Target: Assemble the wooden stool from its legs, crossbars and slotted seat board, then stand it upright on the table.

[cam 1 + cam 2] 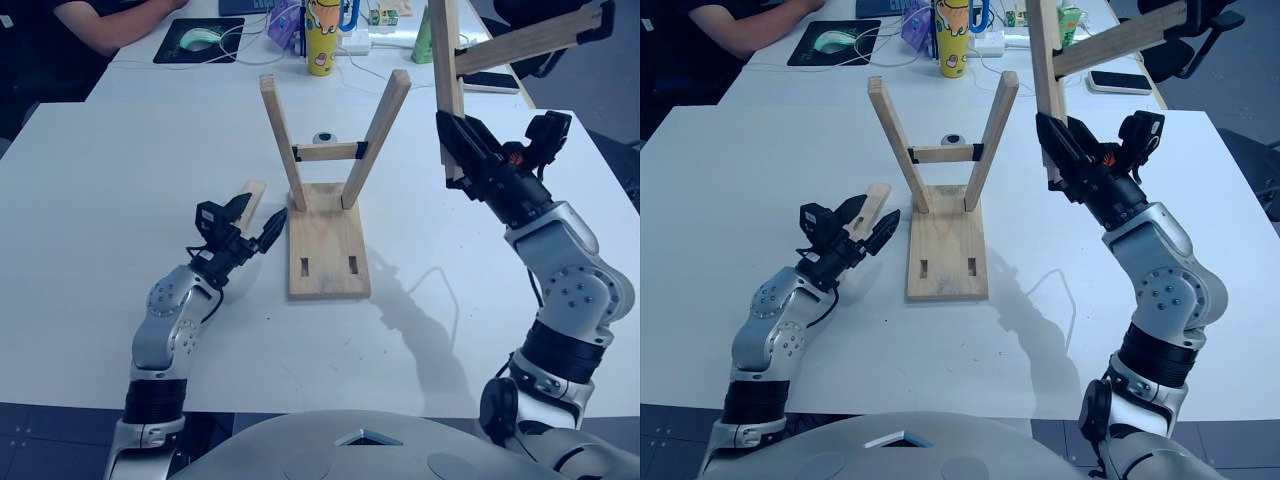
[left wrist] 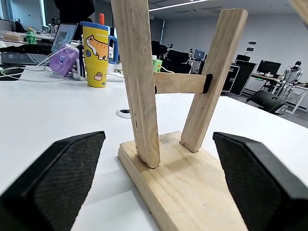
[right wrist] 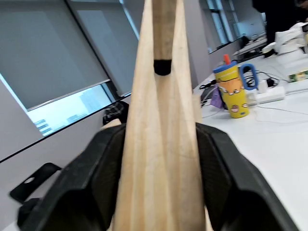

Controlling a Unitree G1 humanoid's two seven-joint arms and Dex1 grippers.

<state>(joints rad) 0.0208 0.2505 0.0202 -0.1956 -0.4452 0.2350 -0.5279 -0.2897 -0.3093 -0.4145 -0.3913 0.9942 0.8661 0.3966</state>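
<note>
Setup: the white table [image 1: 120, 180] carries everything.

Seat board [image 1: 327, 250]: a pale plank with visible grain. It lies flat at mid-table, with its long axis running straight away from you.

Standing legs: the left leg [image 1: 282, 140] and right leg [image 1: 377, 135] are square-section sticks. They stand in the board's far end and splay apart toward the top in a V. A short crossbar [image 1: 327, 152] with black ends ties them together. The two near slots [image 1: 304, 266] are open rectangles.

Second leg frame [image 1: 447, 60]: it is held in the air over the table's right side, well apart from the board. One leg is near upright and its bar angles up to the right.

Right gripper [image 1: 458, 135]: clamped on that upright leg's lower end, with a black finger on each side face.

Left gripper [image 1: 262, 212]: low, just left of the board. Its fine-textured pads [image 2: 67, 173] are spread wide with nothing between them.

Short wooden piece [image 1: 873, 203]: lies flat by the left gripper's fingers. You cannot tell whether they touch.
</note>
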